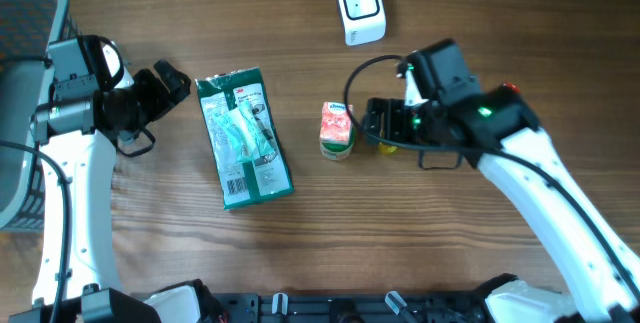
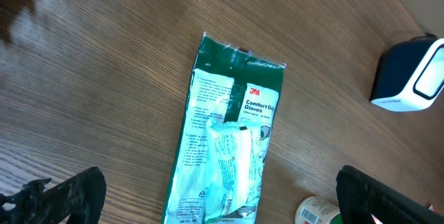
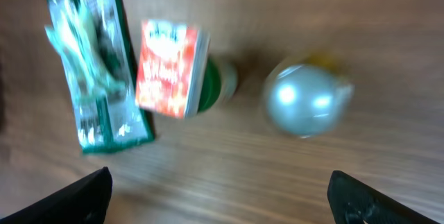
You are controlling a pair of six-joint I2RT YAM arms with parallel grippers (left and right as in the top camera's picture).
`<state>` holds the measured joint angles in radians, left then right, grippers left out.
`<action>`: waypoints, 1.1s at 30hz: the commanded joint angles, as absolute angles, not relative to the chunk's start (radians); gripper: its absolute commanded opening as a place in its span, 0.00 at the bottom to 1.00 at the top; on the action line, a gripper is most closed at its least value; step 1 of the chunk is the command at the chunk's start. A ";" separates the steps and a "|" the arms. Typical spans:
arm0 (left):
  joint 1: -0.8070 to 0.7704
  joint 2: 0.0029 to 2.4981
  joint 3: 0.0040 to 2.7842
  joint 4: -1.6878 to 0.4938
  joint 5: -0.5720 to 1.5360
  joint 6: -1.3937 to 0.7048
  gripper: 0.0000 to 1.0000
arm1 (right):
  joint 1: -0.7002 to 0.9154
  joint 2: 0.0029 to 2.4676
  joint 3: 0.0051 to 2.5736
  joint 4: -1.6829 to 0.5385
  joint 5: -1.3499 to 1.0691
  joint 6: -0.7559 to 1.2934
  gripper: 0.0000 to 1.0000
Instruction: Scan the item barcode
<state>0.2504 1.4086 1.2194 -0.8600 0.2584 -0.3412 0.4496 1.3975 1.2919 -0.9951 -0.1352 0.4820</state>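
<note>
Overhead, we see glove pack [image 1: 244,140] flat on table [image 1: 480,23], long axis approx far-to-near, slightly tilted, barcode end twd near edge; left hand [image 1: 170,88] wide open, empty, just beside pack; right hand [image 1: 373,123] wide too, gripping nothing, next to small orange carton [image 1: 337,128].

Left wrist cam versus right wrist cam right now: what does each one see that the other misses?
Only the left wrist view shows the white scanner, at its right edge. Only the right wrist view shows the red packet and a silver-topped round item beside it, both blurred. Both show the green glove package lying flat on the wooden table. Each also shows its own gripper open and holding nothing: left gripper, right gripper.
</note>
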 commanded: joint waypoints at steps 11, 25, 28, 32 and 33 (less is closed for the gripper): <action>0.248 1.403 1.228 -0.858 0.253 -0.321 1.00 | 0.444 1.554 1.311 -0.778 0.163 0.357 1.00; 0.248 1.403 1.227 -0.857 0.253 -0.321 1.00 | 0.444 1.637 1.311 -0.924 0.073 -0.097 0.94; 0.248 1.403 1.227 -0.858 0.253 -0.321 1.00 | 0.443 1.639 1.289 -0.907 0.047 -0.271 0.94; 0.248 1.403 1.228 -0.858 0.253 -0.321 1.00 | 0.444 1.642 1.248 -0.863 0.046 -0.339 0.94; 0.248 1.403 1.228 -0.857 0.253 -0.321 1.00 | 0.444 1.642 1.248 -0.861 0.042 -0.337 0.89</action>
<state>0.2504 1.4086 1.2194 -0.8604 0.2584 -0.3412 0.4477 1.6287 1.2598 -0.8684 0.0673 -0.2836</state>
